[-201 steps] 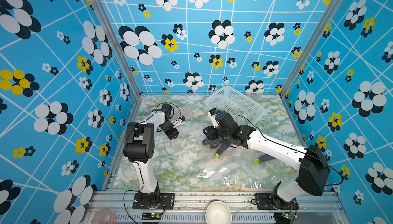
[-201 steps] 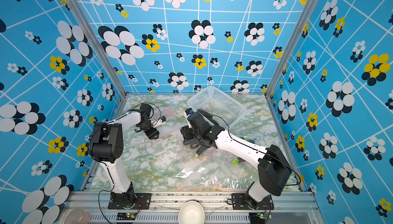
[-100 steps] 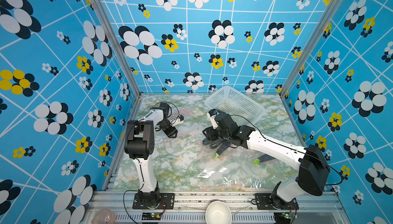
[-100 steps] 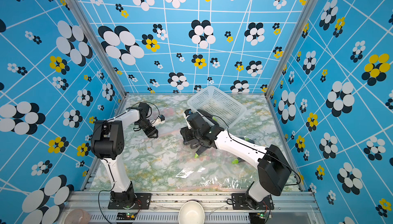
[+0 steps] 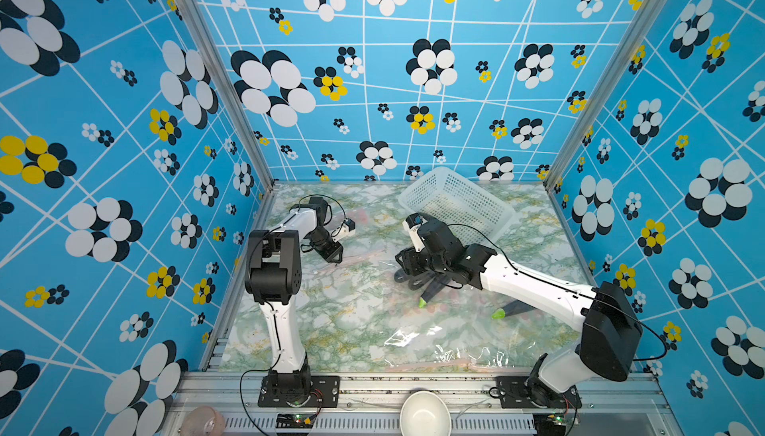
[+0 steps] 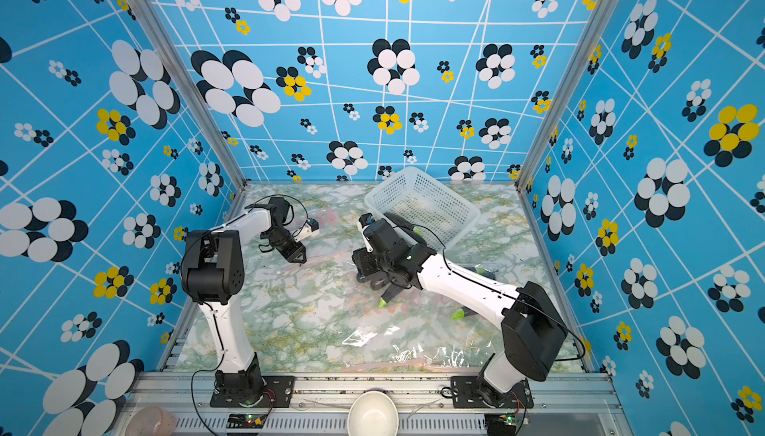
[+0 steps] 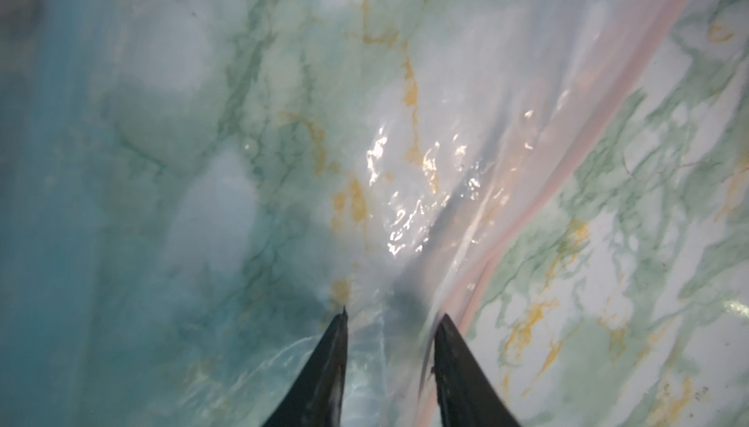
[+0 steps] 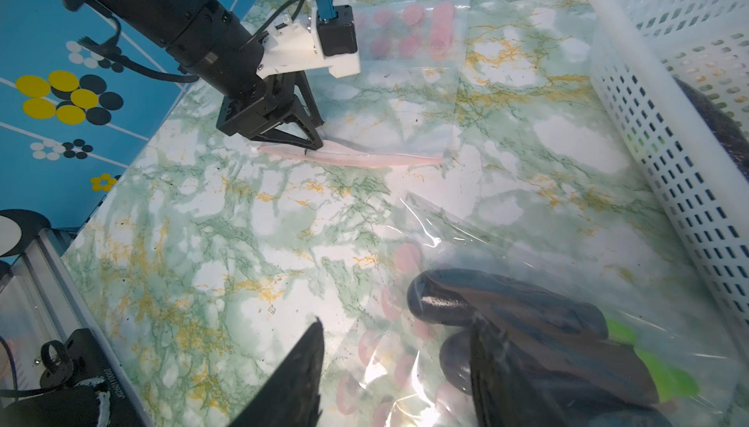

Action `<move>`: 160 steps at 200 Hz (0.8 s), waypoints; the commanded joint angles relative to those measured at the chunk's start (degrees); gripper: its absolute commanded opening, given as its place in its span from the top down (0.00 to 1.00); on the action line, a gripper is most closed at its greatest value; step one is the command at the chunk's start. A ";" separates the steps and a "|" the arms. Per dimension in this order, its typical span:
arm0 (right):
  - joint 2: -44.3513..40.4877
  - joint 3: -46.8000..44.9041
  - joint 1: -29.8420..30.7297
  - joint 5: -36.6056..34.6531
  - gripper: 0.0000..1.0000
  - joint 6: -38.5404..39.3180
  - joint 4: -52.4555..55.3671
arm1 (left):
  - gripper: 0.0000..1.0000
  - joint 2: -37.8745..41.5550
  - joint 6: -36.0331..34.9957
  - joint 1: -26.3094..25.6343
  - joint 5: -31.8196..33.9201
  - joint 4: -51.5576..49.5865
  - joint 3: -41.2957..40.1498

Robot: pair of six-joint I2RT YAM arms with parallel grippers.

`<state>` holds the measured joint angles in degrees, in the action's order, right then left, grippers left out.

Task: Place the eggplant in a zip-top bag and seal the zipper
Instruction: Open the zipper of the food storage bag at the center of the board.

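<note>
Left gripper (image 8: 313, 146) pointed down at the far left of the green-veined marble table (image 5: 331, 330), its two black fingers (image 7: 332, 364) partly open with a plain gap between the tips. Seen from the left wrist, the pink zipper strip (image 7: 567, 153) of a flat, empty zip-top bag (image 8: 409, 100) ran in between those tips and passed close to one of them; the tips stood on either side of the strip without closing on it. That bag lay flat on the table, stretching away from the strip toward the far wall. Right gripper (image 8: 399, 325) hovered low near the middle of the table, just in front of a white mesh basket (image 5: 455, 202) that sat at an angle in the far right corner. Its fingers were partly open and gripped nothing that could be seen; one overlapped a dark purple eggplant (image 8: 514, 307) with a bright green stem, the other stood over the table. The eggplant lay beside another like it under the clear, pink-dotted plastic of a second bag (image 8: 446, 250), which spread toward the near edge; whether it was inside or only beneath the plastic could not be told. A further eggplant (image 8: 717, 116) rested in the basket.
</note>
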<state>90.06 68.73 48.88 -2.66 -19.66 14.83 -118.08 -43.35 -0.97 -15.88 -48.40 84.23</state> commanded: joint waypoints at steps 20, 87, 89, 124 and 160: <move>-1.25 0.22 0.76 -1.42 0.42 0.97 1.77 | 0.64 0.36 1.36 -0.82 0.09 -1.06 -4.42; -2.63 -0.30 1.11 -1.60 0.43 0.63 0.32 | 0.87 6.01 2.26 -1.32 2.02 3.40 -8.64; -2.75 -0.38 1.12 -1.64 0.43 0.53 0.18 | 0.87 6.04 2.41 -1.34 2.02 3.40 -8.64; -5.73 -3.02 1.12 -1.50 0.43 -0.49 -3.43 | 1.00 9.56 5.91 -1.22 -0.64 4.72 -9.34; -8.55 -6.71 1.13 -1.72 0.45 -4.88 -9.03 | 1.00 14.15 12.86 -1.14 -2.68 4.52 -9.60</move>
<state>83.53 64.31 49.50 -3.55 -20.69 10.83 -108.33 -36.38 -2.00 -15.97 -43.31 74.98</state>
